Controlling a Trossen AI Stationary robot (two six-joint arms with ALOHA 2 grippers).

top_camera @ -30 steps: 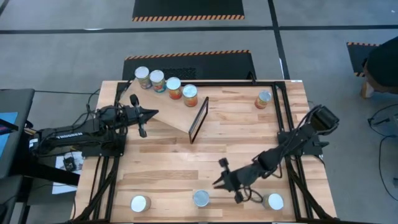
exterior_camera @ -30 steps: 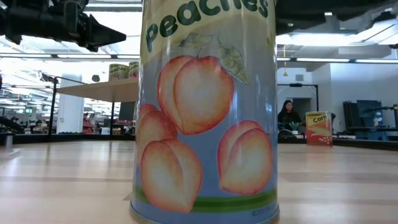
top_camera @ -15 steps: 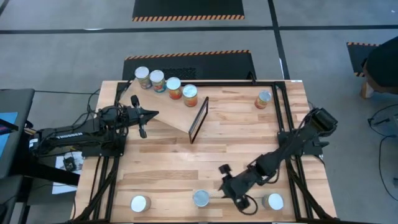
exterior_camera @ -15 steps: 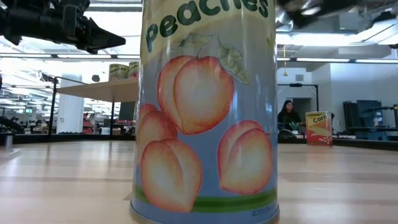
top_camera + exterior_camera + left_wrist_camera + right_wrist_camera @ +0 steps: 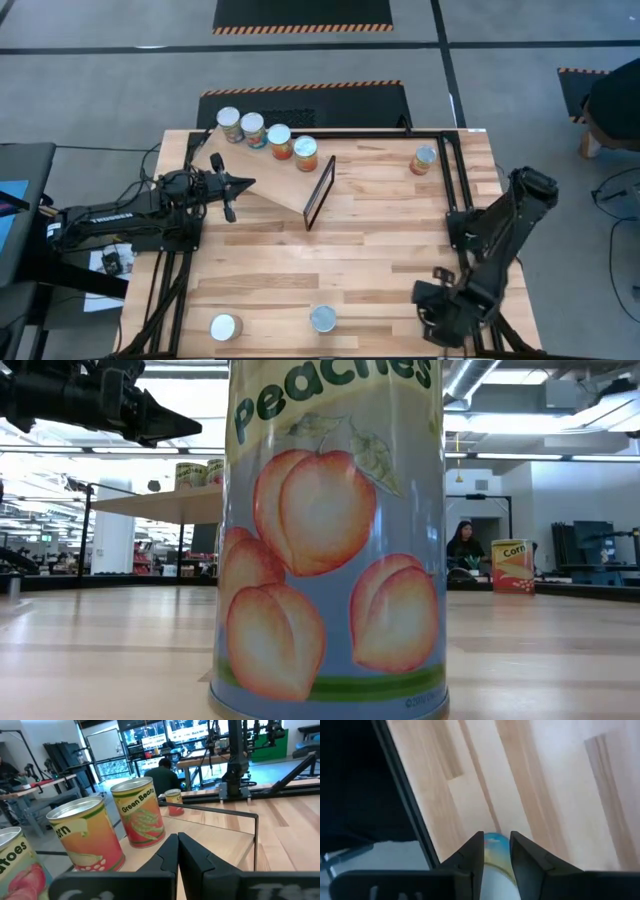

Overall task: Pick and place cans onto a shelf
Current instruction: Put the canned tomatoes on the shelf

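Note:
Four cans [image 5: 267,137] stand in a row on the slanted plywood shelf [image 5: 275,180], whose black frame [image 5: 320,192] is at its right end. My left gripper [image 5: 245,183] is shut and empty, level at the shelf's near edge; in its wrist view [image 5: 177,840] it faces the green beans can [image 5: 142,815]. Single cans stand at the far right [image 5: 424,160], near left [image 5: 226,327] and near middle [image 5: 323,319]. My right gripper [image 5: 445,312] points down over the near-right can [image 5: 495,845], its fingers a narrow gap apart, and hides that can in the high view.
The near-middle peaches can [image 5: 330,540] fills the low view close to the camera. A thin black rail [image 5: 455,180] runs along the table's right side, beside my right arm. A person [image 5: 462,545] sits in the room behind the table.
My right gripper has swung from beside the near-middle can toward the table's right edge and near edge, and has tipped to point down over the near-right can, which it now covers in the high view.

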